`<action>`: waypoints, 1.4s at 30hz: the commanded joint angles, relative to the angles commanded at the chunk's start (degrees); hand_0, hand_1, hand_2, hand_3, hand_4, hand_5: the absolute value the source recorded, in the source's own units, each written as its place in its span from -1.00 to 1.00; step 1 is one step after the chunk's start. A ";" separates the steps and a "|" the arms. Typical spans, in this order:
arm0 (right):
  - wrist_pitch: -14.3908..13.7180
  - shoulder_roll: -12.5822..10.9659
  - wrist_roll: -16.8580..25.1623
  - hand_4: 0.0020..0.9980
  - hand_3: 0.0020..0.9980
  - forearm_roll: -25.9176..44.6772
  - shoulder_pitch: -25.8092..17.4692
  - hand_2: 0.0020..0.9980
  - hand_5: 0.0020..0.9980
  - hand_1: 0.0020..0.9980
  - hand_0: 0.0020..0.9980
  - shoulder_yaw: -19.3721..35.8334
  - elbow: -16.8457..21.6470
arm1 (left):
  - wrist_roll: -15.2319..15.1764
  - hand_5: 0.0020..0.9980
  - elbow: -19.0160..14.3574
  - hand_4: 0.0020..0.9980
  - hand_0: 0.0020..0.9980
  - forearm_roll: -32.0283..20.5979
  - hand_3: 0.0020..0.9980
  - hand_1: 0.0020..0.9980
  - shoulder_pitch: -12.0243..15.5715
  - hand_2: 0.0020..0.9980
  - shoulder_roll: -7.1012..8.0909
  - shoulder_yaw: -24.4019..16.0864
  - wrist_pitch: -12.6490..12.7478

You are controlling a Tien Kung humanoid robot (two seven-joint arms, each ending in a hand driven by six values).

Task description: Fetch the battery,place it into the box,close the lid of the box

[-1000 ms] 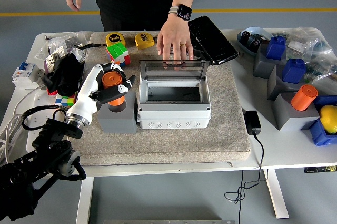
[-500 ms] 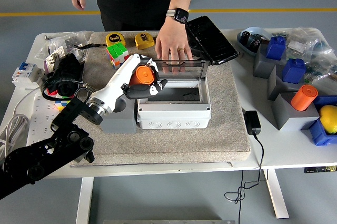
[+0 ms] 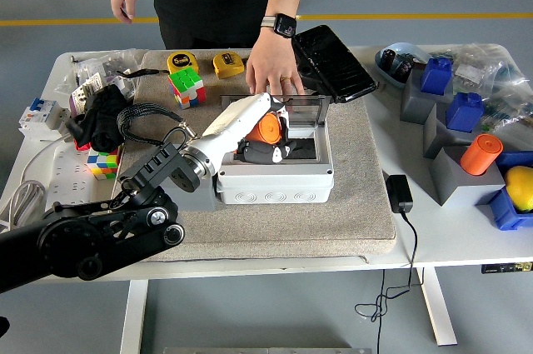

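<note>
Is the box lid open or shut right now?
Open. The clear lid stands up at the back of the grey box, held by a person's hand, while the left hand holds the orange battery over the opening.

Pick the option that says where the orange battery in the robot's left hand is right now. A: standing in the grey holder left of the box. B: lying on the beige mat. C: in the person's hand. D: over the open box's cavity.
D: the left hand grips the orange battery over the open cavity of the grey box, while the person's hand rests on the raised lid.
</note>
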 joint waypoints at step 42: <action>0.01 -0.15 0.09 0.85 0.14 0.38 0.19 0.33 -0.04 0.31 0.25 -1.11 0.19 | 2.02 -0.37 14.52 1.00 0.39 -1.26 0.73 0.63 -7.56 0.68 -8.84 10.27 -0.63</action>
